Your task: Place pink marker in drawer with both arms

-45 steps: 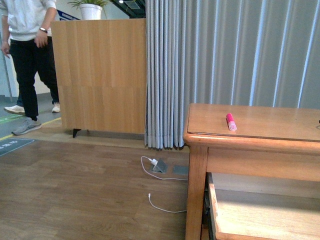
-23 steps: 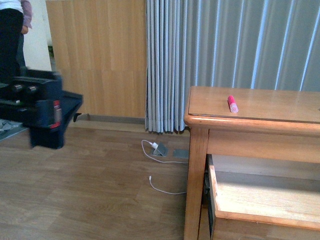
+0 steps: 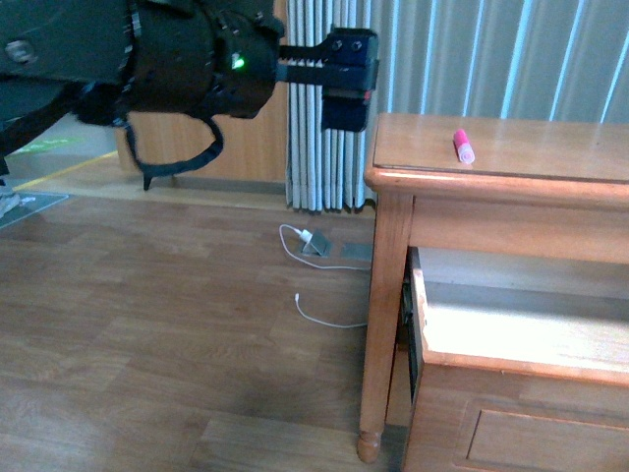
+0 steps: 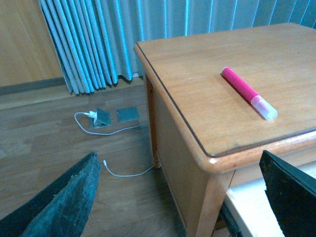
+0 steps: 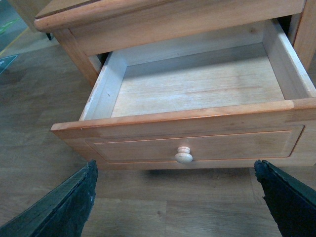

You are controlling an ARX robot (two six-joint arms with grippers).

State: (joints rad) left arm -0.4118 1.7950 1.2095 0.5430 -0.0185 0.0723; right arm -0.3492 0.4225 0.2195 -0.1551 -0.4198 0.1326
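The pink marker lies on the wooden table top, near its left end, paler cap toward the front. My left arm reaches in from the left, and its gripper hangs just left of the table's edge. In the left wrist view the marker lies beyond my open, empty left gripper, which is over the table's corner. The drawer stands pulled out and empty, with its round knob facing my open right gripper. The drawer also shows under the table top in the front view.
A grey curtain hangs behind the table. A white cable and a floor socket lie on the wooden floor left of the table leg. A wooden panel stands at the back left.
My left arm has swung in from the far left up to the table's left edge. The front view has tilted down. The marker has not moved.
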